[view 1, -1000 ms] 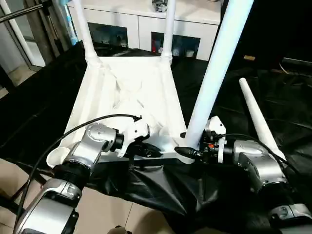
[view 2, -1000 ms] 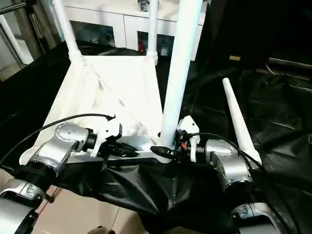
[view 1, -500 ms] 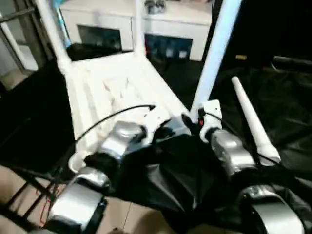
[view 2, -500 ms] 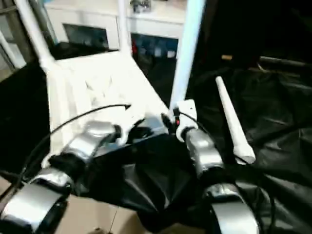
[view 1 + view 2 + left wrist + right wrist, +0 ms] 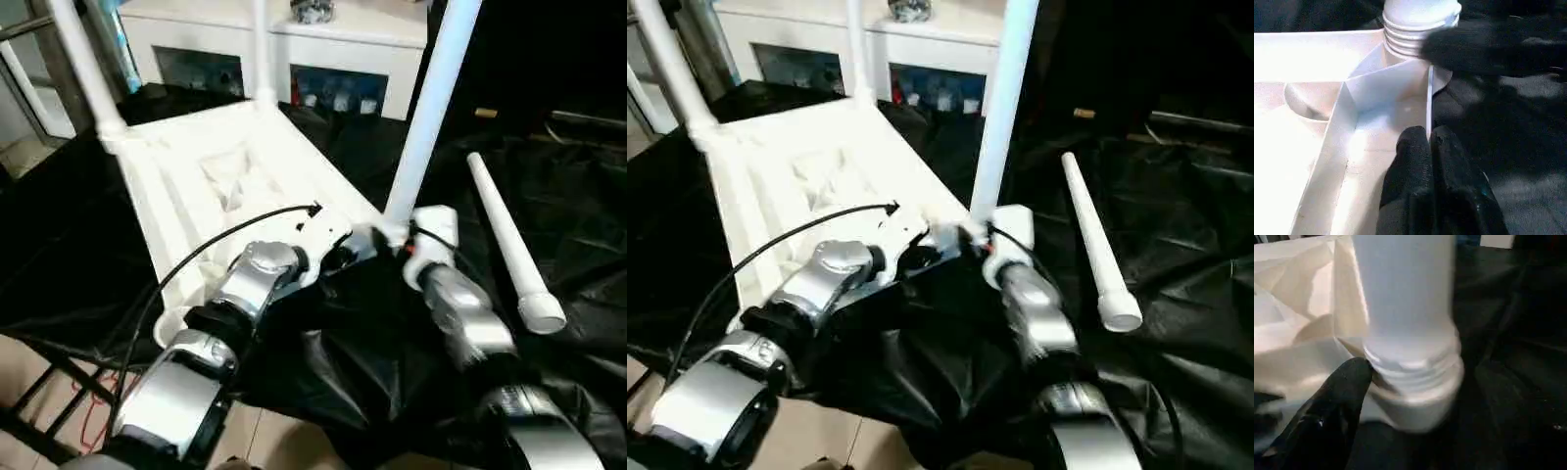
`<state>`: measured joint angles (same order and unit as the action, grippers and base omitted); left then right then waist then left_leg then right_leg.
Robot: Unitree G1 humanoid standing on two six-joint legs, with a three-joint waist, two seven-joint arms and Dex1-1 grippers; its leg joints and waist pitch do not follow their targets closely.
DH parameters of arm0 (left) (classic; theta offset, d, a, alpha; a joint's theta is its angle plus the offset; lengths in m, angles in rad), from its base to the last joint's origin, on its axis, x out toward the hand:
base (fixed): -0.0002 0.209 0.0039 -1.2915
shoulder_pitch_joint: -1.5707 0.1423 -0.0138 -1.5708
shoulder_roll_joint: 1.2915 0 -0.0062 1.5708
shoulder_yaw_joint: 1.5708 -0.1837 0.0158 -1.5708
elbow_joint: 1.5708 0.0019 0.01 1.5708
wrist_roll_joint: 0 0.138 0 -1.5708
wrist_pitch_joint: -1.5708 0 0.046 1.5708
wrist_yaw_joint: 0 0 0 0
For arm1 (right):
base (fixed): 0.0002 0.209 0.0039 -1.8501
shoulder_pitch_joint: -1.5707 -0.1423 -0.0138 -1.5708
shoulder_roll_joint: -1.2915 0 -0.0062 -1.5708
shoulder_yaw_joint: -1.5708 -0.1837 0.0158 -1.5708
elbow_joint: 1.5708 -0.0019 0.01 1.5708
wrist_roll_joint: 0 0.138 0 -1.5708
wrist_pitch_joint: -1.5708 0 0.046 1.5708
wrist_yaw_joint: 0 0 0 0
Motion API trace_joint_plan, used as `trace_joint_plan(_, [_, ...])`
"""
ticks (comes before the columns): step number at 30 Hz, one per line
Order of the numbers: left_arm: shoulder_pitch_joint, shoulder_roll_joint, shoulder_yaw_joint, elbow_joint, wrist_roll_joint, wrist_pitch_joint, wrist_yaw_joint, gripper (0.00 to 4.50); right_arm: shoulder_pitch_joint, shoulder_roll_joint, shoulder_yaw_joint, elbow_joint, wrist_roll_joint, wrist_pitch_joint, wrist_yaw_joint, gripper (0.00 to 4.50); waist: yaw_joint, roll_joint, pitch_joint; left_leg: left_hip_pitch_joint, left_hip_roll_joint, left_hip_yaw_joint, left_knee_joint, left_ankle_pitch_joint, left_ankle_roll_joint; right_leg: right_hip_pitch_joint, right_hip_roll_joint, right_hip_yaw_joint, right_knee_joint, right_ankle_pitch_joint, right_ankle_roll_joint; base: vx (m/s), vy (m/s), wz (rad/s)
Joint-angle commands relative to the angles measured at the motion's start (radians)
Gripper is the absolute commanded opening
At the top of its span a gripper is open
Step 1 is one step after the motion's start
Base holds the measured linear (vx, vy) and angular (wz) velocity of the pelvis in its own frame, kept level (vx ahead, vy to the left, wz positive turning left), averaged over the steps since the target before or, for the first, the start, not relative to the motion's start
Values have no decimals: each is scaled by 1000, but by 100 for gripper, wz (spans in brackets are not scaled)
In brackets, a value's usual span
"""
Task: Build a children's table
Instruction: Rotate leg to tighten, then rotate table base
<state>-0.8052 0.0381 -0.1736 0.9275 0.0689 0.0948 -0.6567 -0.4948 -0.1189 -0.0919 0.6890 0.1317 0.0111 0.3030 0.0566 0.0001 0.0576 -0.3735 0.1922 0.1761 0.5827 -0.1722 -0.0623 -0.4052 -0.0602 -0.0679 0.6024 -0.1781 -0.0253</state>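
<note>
The upturned tabletop (image 5: 225, 186) lay ribs-up on the black sheet (image 5: 588, 225), three legs standing in its sockets. A loose leg (image 5: 509, 245) lay beside it. The left gripper (image 5: 1427, 147) pinched the tabletop's rim wall. The right gripper (image 5: 1400, 377) stood apart around the near leg (image 5: 431, 108), at its threaded base.

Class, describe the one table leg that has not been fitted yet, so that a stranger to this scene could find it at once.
Start at the upturned white tabletop on the black sheet, with three legs standing up from its corners. To its right, the loose leg lies flat on the sheet, apart from the tabletop. It alone lies down, its wide open end nearest the robot.
</note>
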Motion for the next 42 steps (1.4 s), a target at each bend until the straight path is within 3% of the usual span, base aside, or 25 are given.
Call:
trace_joint_plan(1, [-21, -9, 26, -46, -41, -43, -12, 61, 29, -22, 17, -86, 13, 36, 67, 385, 8, -3, -75, 6, 30, -8, -55, -131, 95, 66, -80, 48, -72, -108, -218, 0, 0, 0])
trace_joint_plan(4, [-16, -4, 28, -55, -27, -119, 32, 89, 109, -57, 84, -222, 26, 86, 190, 385, 9, -7, -74, 2, 32, -9, -54, -124, 129, 71, -77, 45, -70, -57, -222, 0, 0, 0])
trace_joint_plan(5, [-16, -1, 30, -56, -17, -141, 53, 89, 130, -64, 95, -263, 36, 114, 206, 385, 6, -1, -75, 2, 33, -11, -55, -127, 130, 70, -79, 45, -68, -59, -222, 0, 0, 0])
trace_joint_plan(6, [-17, 4, 44, -64, -20, -144, 76, 89, 148, -73, 111, -294, 38, 138, 224, 385, 3, -5, -74, 4, 34, -10, -55, -142, 126, 68, -78, 45, -73, -80, -221, 0, 0, 0])
trace_joint_plan(7, [-15, 15, 60, -81, -21, -142, 101, 89, 162, -81, 128, -316, 34, 158, 237, 385, 5, 8, -74, 5, 34, -12, -55, -147, 121, 69, -79, 44, -73, -87, -223, 0, 0, 0])
trace_joint_plan(8, [-14, 32, 73, -97, -22, -134, 117, 89, 169, -86, 142, -326, 24, 173, 242, 385, 1, 1, -73, 5, 36, -12, -57, -158, 112, 70, -77, 44, -75, -99, -223, 0, 0, 0])
trace_joint_plan(9, [-8, 74, 87, -131, -11, -119, 146, 89, 173, -90, 165, -329, 5, 199, 245, 385, 1, 8, -71, 6, 37, -13, -58, -168, 101, 67, -79, 43, -75, -123, -223, 0, 0, 0])
trace_joint_plan(14, [29, 221, 135, -238, 39, -38, 228, 89, 148, -70, 187, -307, -32, 246, 214, 385, -11, 6, -68, 11, 37, -13, -62, -198, 53, 60, -76, 45, -78, -199, -203, 0, 0, 0])
trace_joint_plan(18, [80, 319, 176, -334, 79, 55, 269, 89, 123, -53, 196, -282, -36, 262, 199, 385, -15, 15, -70, 14, 41, -15, -63, -172, 37, 56, -75, 47, -66, -132, -219, 0, 0, 0])
trace_joint_plan(19, [120, 369, 186, -392, 123, 106, 280, 89, 105, -42, 198, -254, -40, 269, 184, 385, -13, 13, -71, 16, 43, -13, -62, -168, 37, 54, -74, 48, -65, -118, -221, 0, 0, 0])
trace_joint_plan(20, [120, 369, 186, -392, 123, 106, 280, 89, 105, -42, 198, -254, -40, 269, 184, 385, -14, 12, -70, 11, 41, -14, -63, -155, 38, 57, -76, 48, -59, -104, -226, 0, 0, 0])
trace_joint_plan(21, [169, 416, 200, -452, 149, 174, 280, 89, 82, -30, 200, -218, -42, 270, 171, 385, -12, 10, -70, 14, 39, -11, -62, -157, 39, 55, -74, 48, -63, -110, -223, 0, 0, 0])
trace_joint_plan(22, [171, 417, 200, -455, 150, 177, 280, 89, 82, -30, 200, -217, -42, 270, 170, 385, -14, 14, -68, 11, 42, -13, -65, -153, 34, 55, -78, 49, -60, -108, -231, 0, 0, 0])
trace_joint_plan(23, [195, 437, 204, -479, 150, 213, 276, 61, 71, -26, 202, -201, -46, 270, 160, 385, -10, 16, -69, 16, 41, -11, -62, -161, 27, 53, -78, 50, -62, -116, -226, 0, 0, 0])
trace_joint_plan(25, [219, 453, 211, -492, 144, 248, 277, 54, 55, -17, 194, -181, -45, 274, 153, 385, -5, 18, -68, 18, 41, -11, -63, -176, 17, 51, -78, 51, -62, -130, -225, 0, 0, 0])
trace_joint_plan(27, [260, 480, 194, -516, 153, 309, 267, 39, 29, -2, 183, -148, -50, 273, 136, 348, -2, 18, -67, 18, 39, -12, -66, -191, 5, 50, -77, 52, -62, -145, -216, 0, 0, 0])
trace_joint_plan(28, [270, 485, 190, -523, 155, 323, 264, 24, 23, 1, 181, -141, -52, 272, 132, 348, -1, 10, -67, 17, 40, -11, -67, -192, 4, 50, -76, 51, -63, -148, -213, 0, 0, 0])
trace_joint_plan(29, [279, 489, 184, -529, 155, 338, 254, 24, 18, 3, 180, -134, -55, 268, 129, 348, 0, 14, -67, 17, 39, -12, -67, -191, 2, 50, -77, 52, -62, -153, -210, 0, 0, 0])
trace_joint_plan(31, [290, 490, 181, -546, 156, 360, 246, 14, 13, 4, 181, -128, -55, 263, 126, 343, 0, 16, -66, 19, 39, -12, -67, -208, -3, 47, -77, 53, -65, -169, -205, 0, 0, 0])
trace_joint_plan(33, [323, 504, 160, -598, 163, 425, 199, 2, -4, 9, 179, -100, -54, 243, 112, 303, 1, 17, -65, 18, 39, -14, -68, -223, -9, 47, -79, 53, -66, -190, -199, 0, 0, 0])
trace_joint_plan(35, [340, 511, 145, -633, 162, 464, 164, 0, -16, 12, 173, -80, -48, 234, 102, 302, 0, 16, -64, 18, 39, -14, -68, -236, -14, 46, -80, 54, -68, -212, -200, 0, 0, 0])
trace_joint_plan(42, [387, 524, 56, -723, 80, 460, -14, 0, -59, 29, 160, 18, -64, 187, 78, 230, -2, 19, -66, 17, 35, -13, -67, -240, -16, 45, -76, 54, -67, -200, -205, 0, 0, 0])
